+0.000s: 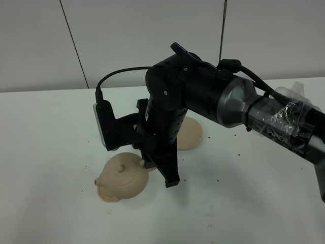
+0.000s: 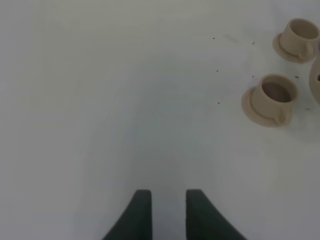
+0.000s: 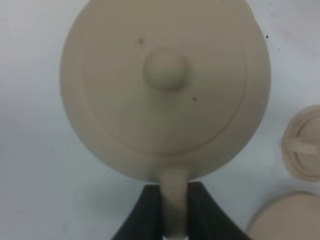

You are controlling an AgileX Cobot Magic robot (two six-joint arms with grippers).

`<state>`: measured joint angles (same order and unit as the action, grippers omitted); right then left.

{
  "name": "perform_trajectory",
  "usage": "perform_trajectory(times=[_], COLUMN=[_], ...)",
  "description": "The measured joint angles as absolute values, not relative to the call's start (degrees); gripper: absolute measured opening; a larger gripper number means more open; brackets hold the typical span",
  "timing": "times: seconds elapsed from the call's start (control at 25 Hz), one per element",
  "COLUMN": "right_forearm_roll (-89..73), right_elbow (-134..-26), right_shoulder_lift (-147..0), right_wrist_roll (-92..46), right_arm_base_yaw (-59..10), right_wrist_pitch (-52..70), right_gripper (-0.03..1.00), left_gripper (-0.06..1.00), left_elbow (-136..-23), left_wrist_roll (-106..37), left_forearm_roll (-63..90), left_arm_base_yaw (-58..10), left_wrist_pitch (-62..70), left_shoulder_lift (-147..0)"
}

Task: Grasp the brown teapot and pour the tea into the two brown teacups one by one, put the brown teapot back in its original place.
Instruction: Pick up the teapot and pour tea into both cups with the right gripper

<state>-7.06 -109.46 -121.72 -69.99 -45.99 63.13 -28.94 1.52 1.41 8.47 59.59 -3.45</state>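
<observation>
Teapot near bench front edge, left of middle, handle clenched in my right gripper. My left gripper slightly parted, empty; cups nearby.

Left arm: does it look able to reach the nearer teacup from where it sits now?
Probably yes. The left gripper hangs open above the table, and nothing lies between it and the nearer teacup, whose top is uncovered.
</observation>
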Motion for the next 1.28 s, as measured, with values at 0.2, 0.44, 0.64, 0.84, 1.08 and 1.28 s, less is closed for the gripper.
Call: perform_trajectory(times=[0.2, 0.44, 0.64, 0.84, 1.08, 1.28], right_forearm_roll=[-7.1, -6.8, -6.8, -7.3, -9.2, -9.6], right_elbow=[-109.5, -109.5, -109.5, -111.2, -121.8, -132.6], right_shoulder_lift=[-121.7, -121.7, -121.7, -123.1, -128.7, -134.8], right_wrist_roll=[-70.2, -70.2, -69.5, -69.4, -69.1, -68.6], right_arm_base_yaw=[-46.0, -46.0, -44.7, -42.1, -38.7, -36.2], right_wrist_pitch=[63.2, 63.2, 63.1, 63.2, 65.8, 69.4], right_gripper=[0.1, 0.1, 0.1, 0.1, 0.1, 0.1], left_gripper=[0.24, 0.24, 0.24, 0.24, 0.24, 0.24], left_elbow=[-28.9, -28.9, -28.9, -28.9, -28.9, -28.9], left_wrist_roll=[1.5, 1.5, 1.5, 1.5, 1.5, 1.5], left_forearm_roll=[1.4, 1.4, 1.4, 1.4, 1.4, 1.4], left_arm_base_yaw=[8.5, 8.5, 8.5, 8.5, 8.5, 8.5], left_wrist_pitch=[59.6, 59.6, 59.6, 59.6, 59.6, 59.6], left_shoulder_lift=[-3.5, -3.5, -3.5, -3.5, -3.5, -3.5])
